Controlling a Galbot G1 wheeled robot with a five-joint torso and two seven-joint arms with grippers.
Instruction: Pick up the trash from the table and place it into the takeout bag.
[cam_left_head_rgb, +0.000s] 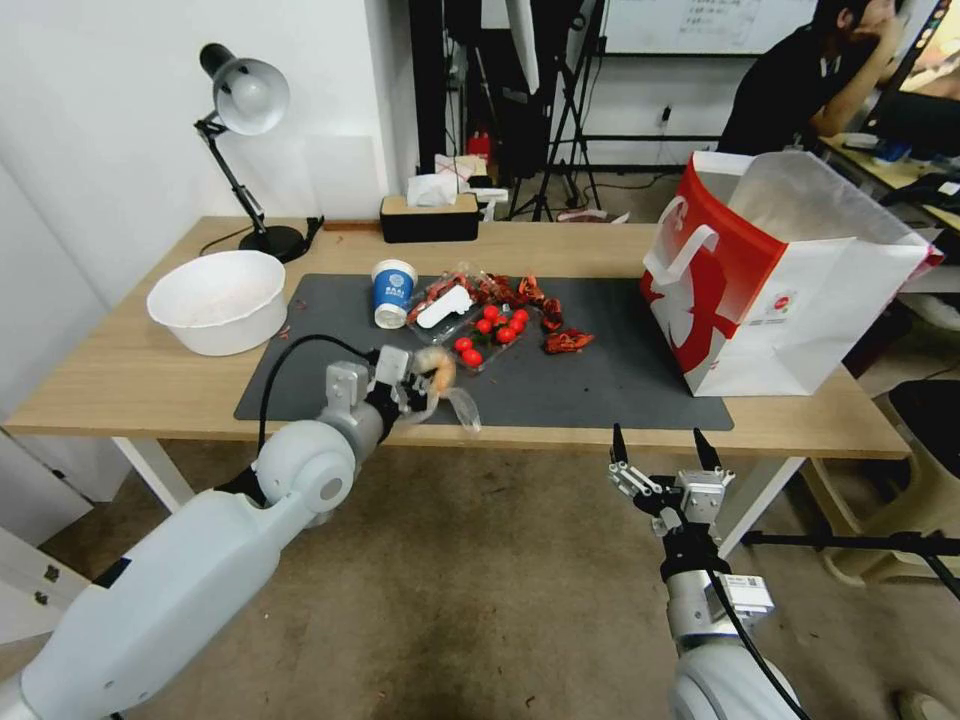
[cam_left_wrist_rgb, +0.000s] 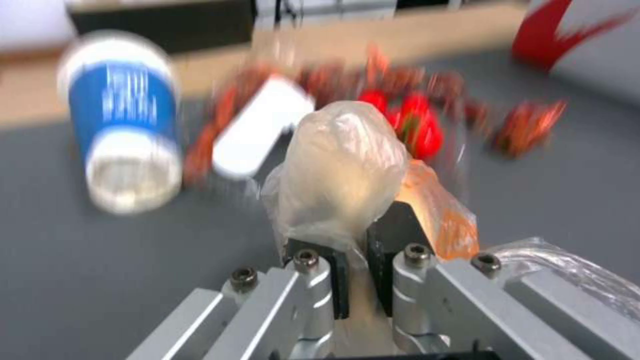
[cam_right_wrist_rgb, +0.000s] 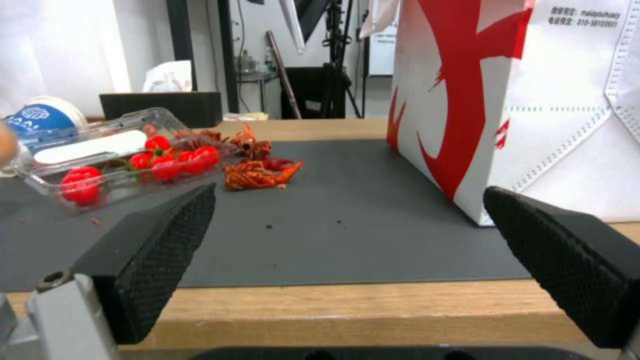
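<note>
Your left gripper (cam_left_head_rgb: 412, 385): clamped on the clear-wrapped beige ball (cam_left_head_rgb: 437, 368), raised over the mat's near edge; loose wrap trails from the ball toward you.

Your right gripper (cam_left_head_rgb: 664, 450): fingers spread wide, holding nothing, off the table's near edge, below the takeout bag (cam_left_head_rgb: 780, 275).

Takeout bag: upright, mouth open, at the right end of the dark grey mat (cam_left_head_rgb: 610, 385).

Blue-and-white paper cup (cam_left_head_rgb: 392, 291): lying on its side near the mat's far edge.

Clear plastic tray (cam_left_head_rgb: 478, 335): just beside the cup, holding small red tomatoes.

Red shell scraps (cam_left_head_rgb: 565, 341): on the mat between tray and bag.

White bowl (cam_left_head_rgb: 217, 300): on bare wood of the table (cam_left_head_rgb: 120, 385), left of the mat.
</note>
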